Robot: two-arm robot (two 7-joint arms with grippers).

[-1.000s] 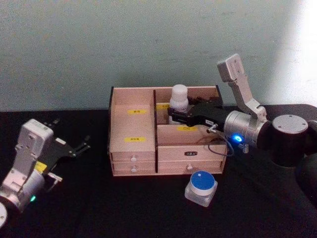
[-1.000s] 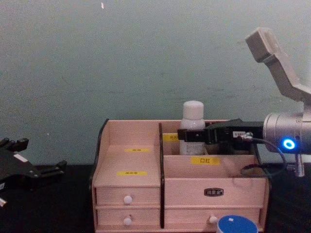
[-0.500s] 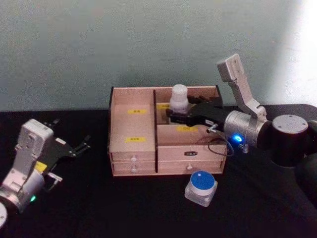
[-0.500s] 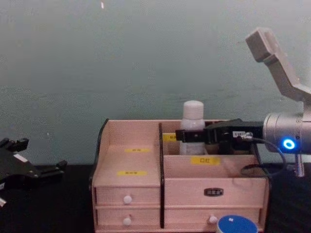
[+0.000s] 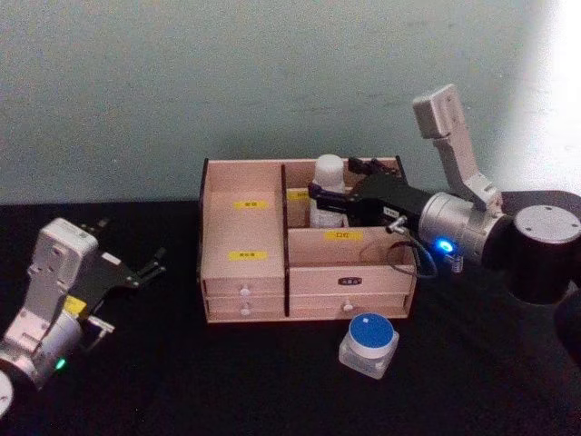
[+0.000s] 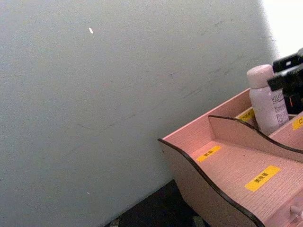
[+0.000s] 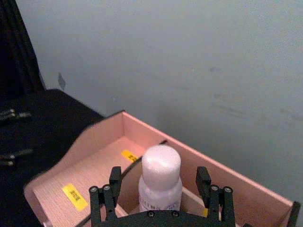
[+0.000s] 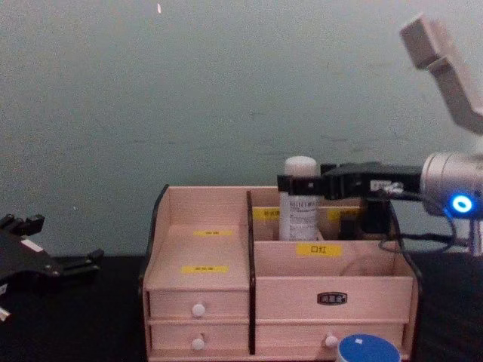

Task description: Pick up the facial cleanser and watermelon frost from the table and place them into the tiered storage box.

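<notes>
Parking seems to explain the left gripper (image 5: 127, 243), low over the black table (image 5: 227, 381) at far left, fingers spread and empty, well apart from the work. One tiered storage box (image 5: 238, 182) stands mid-table, with one facial cleanser (image 5: 328, 171) upright in its rear right compartment. The right gripper (image 7: 159, 176) straddles the bottle's top, fingers released with gaps either side, probably to withdraw cleanly. One watermelon frost (image 5: 369, 341) sits on the table just before the box, not yet stowed.
</notes>
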